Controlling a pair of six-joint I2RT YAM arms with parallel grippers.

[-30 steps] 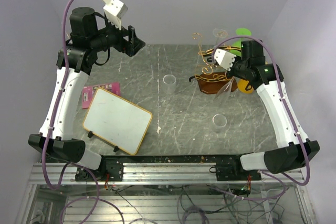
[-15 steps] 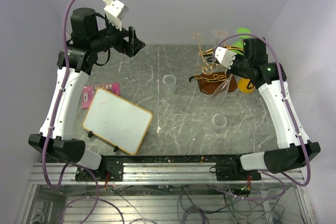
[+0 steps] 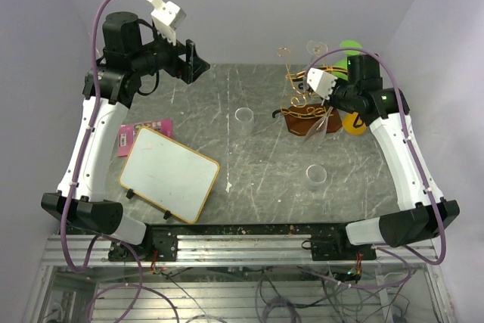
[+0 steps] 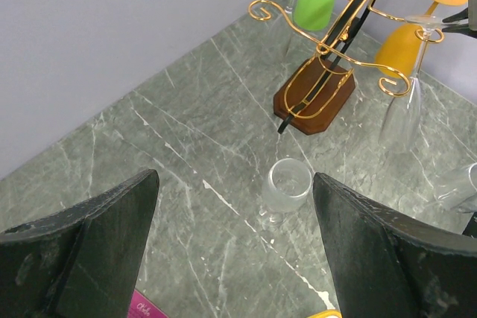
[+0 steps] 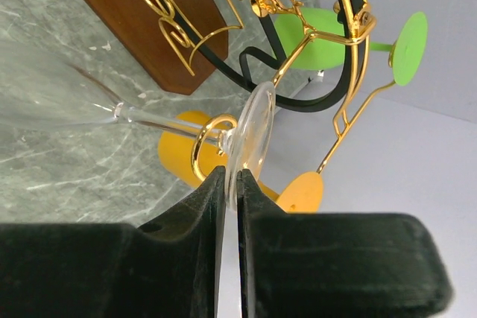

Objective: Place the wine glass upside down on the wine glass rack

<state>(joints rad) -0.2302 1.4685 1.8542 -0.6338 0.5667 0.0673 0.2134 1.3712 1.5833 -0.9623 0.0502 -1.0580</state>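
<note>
The wine glass rack (image 3: 301, 96) is gold and black wire on a reddish-brown wooden base (image 3: 306, 122), at the table's back right. My right gripper (image 5: 231, 176) is shut on the foot of a clear wine glass (image 5: 250, 135). The glass's stem (image 5: 160, 120) lies inside a gold curled hook, and its bowl (image 3: 318, 129) hangs down and out beside the base. The left wrist view shows the rack (image 4: 328, 72) with this glass (image 4: 402, 113) bowl-down. My left gripper (image 4: 235, 180) is open and empty, raised at the back left (image 3: 193, 60).
A green glass (image 4: 313, 1) and an orange glass (image 4: 402, 39) hang on the rack's far side. Two clear glasses stand upright on the table (image 3: 243, 119) (image 3: 315, 177). A whiteboard (image 3: 168, 173) and a pink card (image 3: 147, 128) lie at the left.
My right gripper has shifted slightly left and back toward the rack, carrying the glass with it. The left arm has not moved.
</note>
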